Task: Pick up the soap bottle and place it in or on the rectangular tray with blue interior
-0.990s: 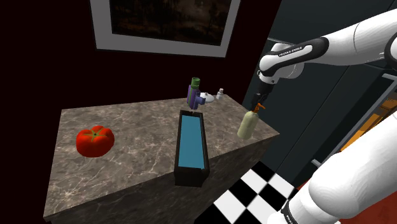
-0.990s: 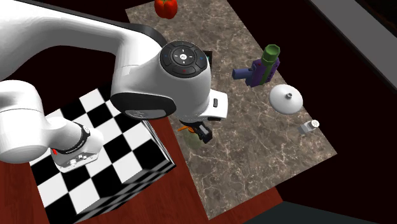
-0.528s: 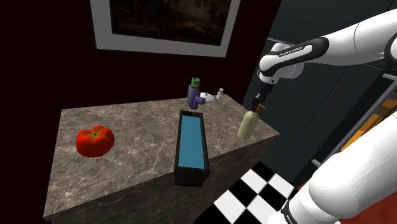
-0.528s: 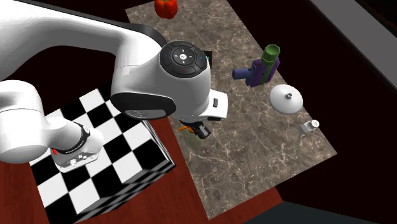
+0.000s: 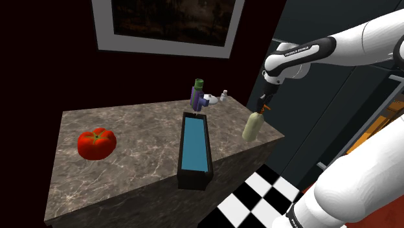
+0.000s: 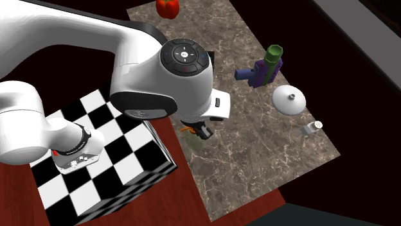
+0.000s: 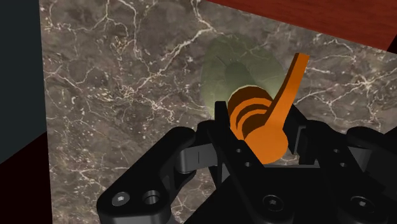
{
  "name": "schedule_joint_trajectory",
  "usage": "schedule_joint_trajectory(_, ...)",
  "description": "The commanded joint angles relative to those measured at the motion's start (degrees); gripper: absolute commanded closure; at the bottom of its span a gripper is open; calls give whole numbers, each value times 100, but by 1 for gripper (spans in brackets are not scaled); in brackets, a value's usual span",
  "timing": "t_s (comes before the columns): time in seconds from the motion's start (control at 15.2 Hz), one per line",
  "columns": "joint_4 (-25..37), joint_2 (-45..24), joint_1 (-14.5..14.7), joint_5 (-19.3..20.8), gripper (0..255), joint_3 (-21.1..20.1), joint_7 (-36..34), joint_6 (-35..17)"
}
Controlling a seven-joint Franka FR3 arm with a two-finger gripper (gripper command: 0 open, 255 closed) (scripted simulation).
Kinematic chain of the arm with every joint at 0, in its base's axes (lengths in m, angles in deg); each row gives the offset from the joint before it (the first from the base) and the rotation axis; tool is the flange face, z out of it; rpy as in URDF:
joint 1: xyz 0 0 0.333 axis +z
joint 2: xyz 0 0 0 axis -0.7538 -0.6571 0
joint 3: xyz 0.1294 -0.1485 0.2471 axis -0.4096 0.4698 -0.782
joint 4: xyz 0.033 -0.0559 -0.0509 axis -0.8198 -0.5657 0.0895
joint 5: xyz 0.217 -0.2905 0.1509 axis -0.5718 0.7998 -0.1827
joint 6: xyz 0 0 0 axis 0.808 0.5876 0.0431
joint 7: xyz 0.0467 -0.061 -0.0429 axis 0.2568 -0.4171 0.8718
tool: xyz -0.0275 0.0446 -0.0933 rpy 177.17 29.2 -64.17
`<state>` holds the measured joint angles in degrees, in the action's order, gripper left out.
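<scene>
Gripper is at the right end of the marble tabletop in the shoulder view, pointing down over the soap bottle. In the wrist view the gripper is nearly closed. Its two black fingers sit tight on either side of the bottle's orange pump neck and look to be clamped on it, and the orange spout sticks out past them.

The bottle body is pale green and upright, below the gripper, with marble all around it. It stands near the tabletop's right edge. Cannot tell if its base touches the tabletop or is just off it.

The tray is long with black walls and a blue inside. It lies left of the bottle in the shoulder view, apart from it, with its near end at the front edge of the tabletop.

Other items:
- A purple object with a green cap is just behind the tray's far end.
- A white lid-like piece and a small white shaker are beside it.
- A red tomato-shaped thing is well to the left.
- A framed picture is on the far wall.

In the second exterior view the arm's wrist covers most of the gripper. A bit of the orange pump shows beside it. The checkered stand is at the left.
</scene>
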<state>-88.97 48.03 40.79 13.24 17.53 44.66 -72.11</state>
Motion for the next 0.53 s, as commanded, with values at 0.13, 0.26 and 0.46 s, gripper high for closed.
schedule_joint_trajectory(0.13,196,118,0,35,255,-30,-29,305)
schedule_joint_trajectory(0.26,302,174,1,51,255,-46,-43,463)
schedule_joint_trajectory(0.46,469,247,3,68,255,-69,-59,699)
